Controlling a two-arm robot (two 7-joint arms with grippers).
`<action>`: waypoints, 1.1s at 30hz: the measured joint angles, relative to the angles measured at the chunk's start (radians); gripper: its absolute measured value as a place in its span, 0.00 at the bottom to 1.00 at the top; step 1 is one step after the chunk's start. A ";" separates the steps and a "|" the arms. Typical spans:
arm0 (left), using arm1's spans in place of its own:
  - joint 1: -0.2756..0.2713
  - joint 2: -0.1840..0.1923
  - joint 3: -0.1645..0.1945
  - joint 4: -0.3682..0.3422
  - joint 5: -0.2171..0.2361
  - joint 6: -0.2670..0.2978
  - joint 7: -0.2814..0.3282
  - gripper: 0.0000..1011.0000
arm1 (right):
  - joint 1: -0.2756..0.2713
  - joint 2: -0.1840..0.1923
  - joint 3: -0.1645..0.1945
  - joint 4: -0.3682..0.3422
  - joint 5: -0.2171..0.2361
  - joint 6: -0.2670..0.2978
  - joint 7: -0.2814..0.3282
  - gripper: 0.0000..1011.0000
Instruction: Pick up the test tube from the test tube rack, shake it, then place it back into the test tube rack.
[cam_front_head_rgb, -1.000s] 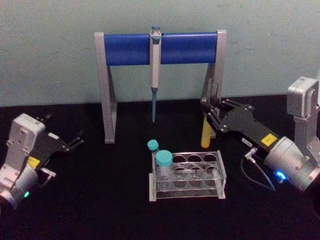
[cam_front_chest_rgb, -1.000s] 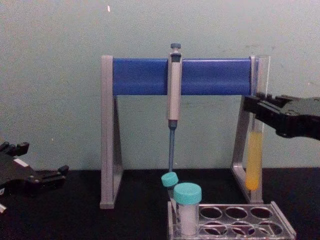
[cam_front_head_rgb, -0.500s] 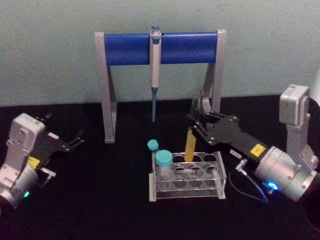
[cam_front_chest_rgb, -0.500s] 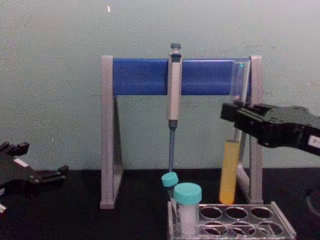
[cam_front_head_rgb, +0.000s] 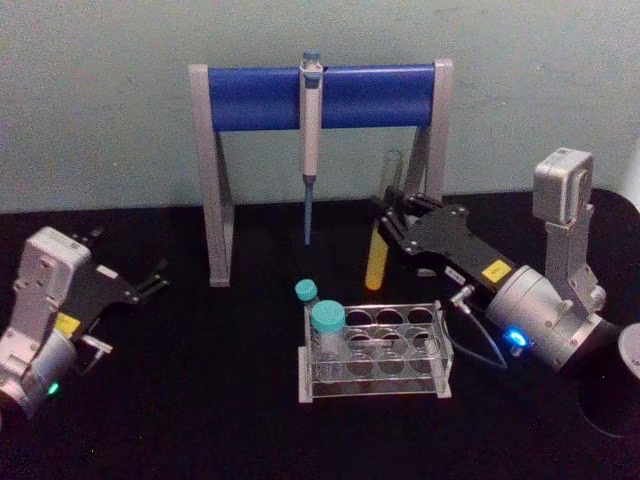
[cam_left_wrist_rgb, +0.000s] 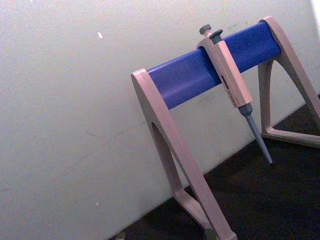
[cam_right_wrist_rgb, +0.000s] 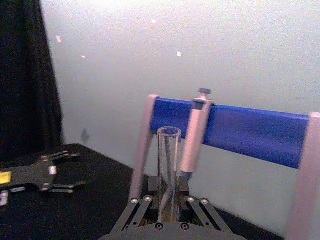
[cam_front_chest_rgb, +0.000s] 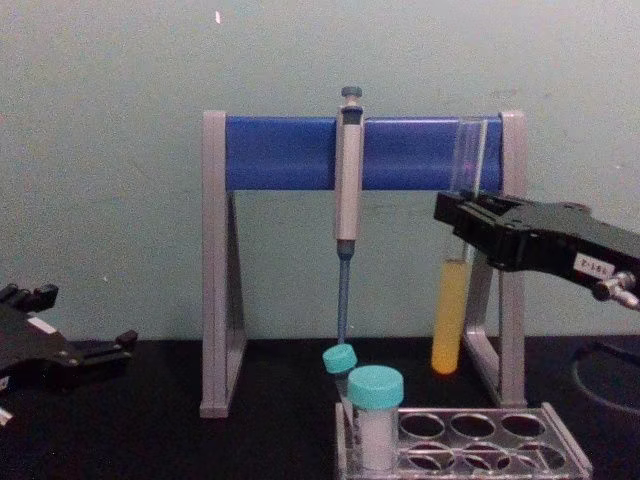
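Lifted again, our right claw (cam_front_head_rgb: 388, 216) grips the test tube (cam_front_head_rgb: 376, 262) upright, above and behind the test tube rack (cam_front_head_rgb: 442, 350); left claw (cam_front_head_rgb: 150, 283) parked, open.

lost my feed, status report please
Right end effector shut on test tube, out of test tube rack. Left end effector open, parked. Capped tubes at rack's left.
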 joint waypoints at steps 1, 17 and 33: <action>0.000 0.000 0.000 0.000 0.000 0.000 0.000 1.00 | 0.000 -0.002 0.003 0.003 -0.003 -0.001 -0.006 0.22; 0.000 0.000 0.000 0.000 0.000 0.000 0.000 1.00 | -0.030 -0.003 0.045 -0.015 -0.039 0.009 -0.038 0.22; 0.000 0.000 0.000 0.000 0.000 0.000 0.000 1.00 | -0.128 0.061 0.069 -0.144 -0.012 0.082 -0.011 0.22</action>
